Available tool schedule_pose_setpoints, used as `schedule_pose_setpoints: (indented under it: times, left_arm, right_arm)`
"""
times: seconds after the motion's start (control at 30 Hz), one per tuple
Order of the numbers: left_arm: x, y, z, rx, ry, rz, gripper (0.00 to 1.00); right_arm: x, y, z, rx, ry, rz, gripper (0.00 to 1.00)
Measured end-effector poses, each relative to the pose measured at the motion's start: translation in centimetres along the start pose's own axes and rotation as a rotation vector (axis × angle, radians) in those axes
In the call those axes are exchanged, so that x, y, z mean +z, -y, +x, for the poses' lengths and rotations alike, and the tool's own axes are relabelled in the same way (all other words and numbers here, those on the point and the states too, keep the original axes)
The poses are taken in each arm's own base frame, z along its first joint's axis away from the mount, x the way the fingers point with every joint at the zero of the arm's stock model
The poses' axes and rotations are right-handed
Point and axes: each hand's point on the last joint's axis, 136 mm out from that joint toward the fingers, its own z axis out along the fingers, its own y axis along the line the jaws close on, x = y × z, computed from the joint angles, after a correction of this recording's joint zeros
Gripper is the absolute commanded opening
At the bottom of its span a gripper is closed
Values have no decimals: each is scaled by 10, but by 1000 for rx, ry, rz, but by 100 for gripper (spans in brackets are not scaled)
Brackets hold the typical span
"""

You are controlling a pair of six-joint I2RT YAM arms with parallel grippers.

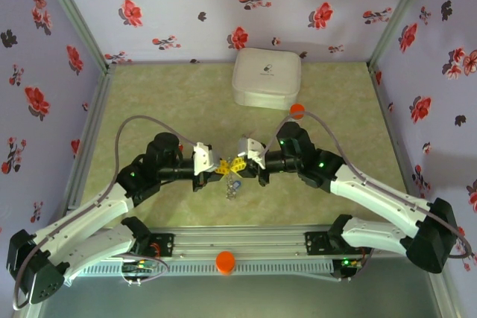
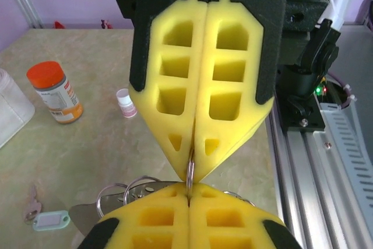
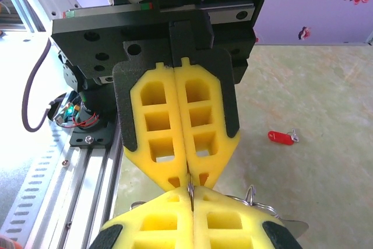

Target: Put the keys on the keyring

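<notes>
Keyring is edge-on, mostly buried in the foam seams. The cluster dangling under it is too small to read. Left gripper and right gripper meet tip to tip over mid-table, arms bent inward, both finger pairs squeezed together on the keyring. Red key and pale-tagged key lie loose on the mottled green table. Floral walls surround it.

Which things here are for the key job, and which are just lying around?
For the job:
- keyring, pinched between the left pincer and the right pincer
- red key
- pale-tagged key

Just lying about:
- orange-capped bottle
- tiny white-capped bottle
- white box
</notes>
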Motion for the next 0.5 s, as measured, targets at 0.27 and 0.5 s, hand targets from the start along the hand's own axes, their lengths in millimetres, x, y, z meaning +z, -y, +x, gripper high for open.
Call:
schedule_pose_setpoints:
  times: [0.27, 0.5]
  left_arm:
    - [3, -3, 13, 41, 10, -47, 0]
    - [8, -4, 19, 80, 57, -76, 0]
  right_arm:
    - [-31, 16, -4, 20, 93, 122, 31]
    - [-28, 3, 11, 27, 101, 100, 31]
